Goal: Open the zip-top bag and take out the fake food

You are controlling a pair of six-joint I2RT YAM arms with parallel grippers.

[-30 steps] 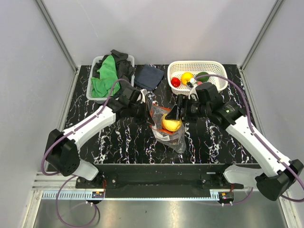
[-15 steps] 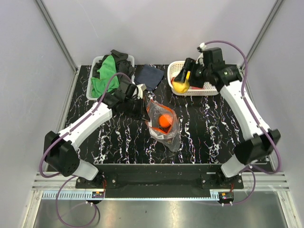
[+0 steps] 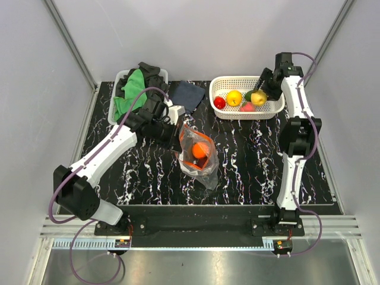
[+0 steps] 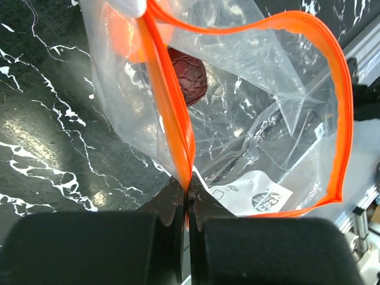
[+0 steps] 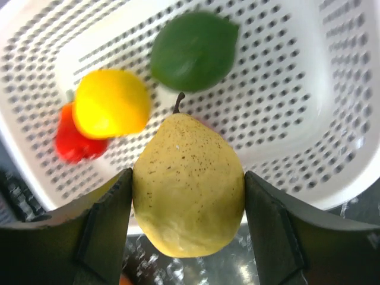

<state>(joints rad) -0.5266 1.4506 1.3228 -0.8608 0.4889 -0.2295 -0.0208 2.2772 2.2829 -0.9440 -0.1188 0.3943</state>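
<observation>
The zip-top bag [image 3: 199,155] lies at the table's middle, its orange zip strip [image 4: 176,119] gaping open. My left gripper [image 3: 177,132] is shut on the strip's corner at the bag's left [image 4: 187,191]. Inside show an orange fruit [image 3: 199,150] and a dark brown one [image 4: 187,76]. My right gripper [image 3: 260,94] is shut on a yellow pear [image 5: 187,192] and holds it above the white basket [image 3: 237,82]. In the basket lie a red fruit [image 3: 219,102], a yellow one [image 3: 234,97], a pink one [image 3: 247,107] and a green one [image 5: 193,51].
A second white basket [image 3: 117,100] of green and black cloths stands at the back left. A folded dark cloth [image 3: 186,96] lies between the two baskets. Grey walls close in the table on three sides.
My right gripper took the yellow pear out of the bag and carried it back and right to over the white basket. The left gripper kept its hold on the zip strip.
</observation>
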